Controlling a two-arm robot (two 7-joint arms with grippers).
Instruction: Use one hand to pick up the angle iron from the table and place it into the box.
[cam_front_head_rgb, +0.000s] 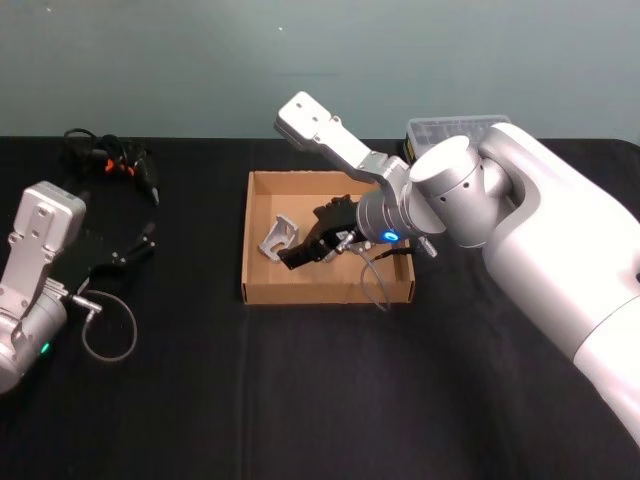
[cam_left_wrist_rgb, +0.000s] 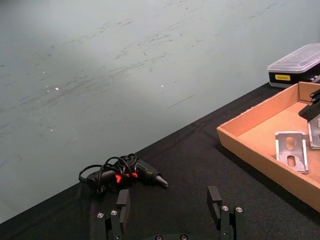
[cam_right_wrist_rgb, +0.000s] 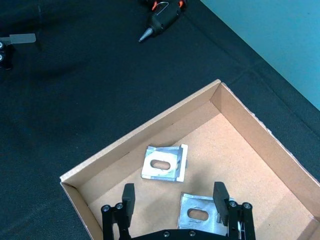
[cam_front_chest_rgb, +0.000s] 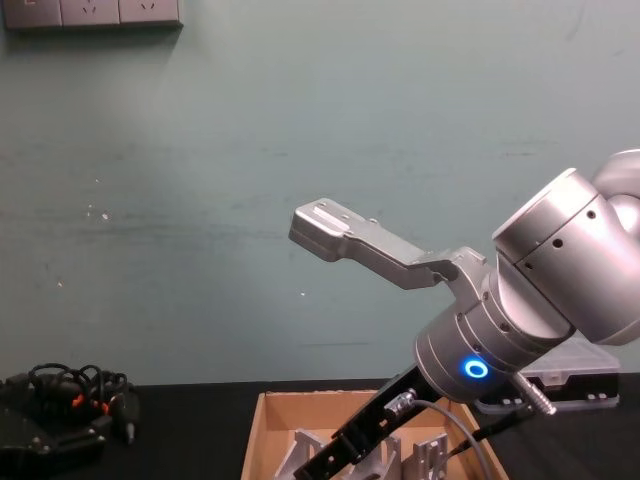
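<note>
Your right black two-finger end effector (cam_right_wrist_rgb: 174, 197), released, hovers over two silver angle irons (cam_right_wrist_rgb: 164, 163) in the tan cardboard box (cam_right_wrist_rgb: 135, 139); lifting carelessly may knock them.

Silver-grey arms, black right claw (cam_front_head_rgb: 312, 250)

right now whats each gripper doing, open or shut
Left gripper: open, empty, over the table.
Right gripper: open, holding nothing, over the box above an angle iron.
</note>
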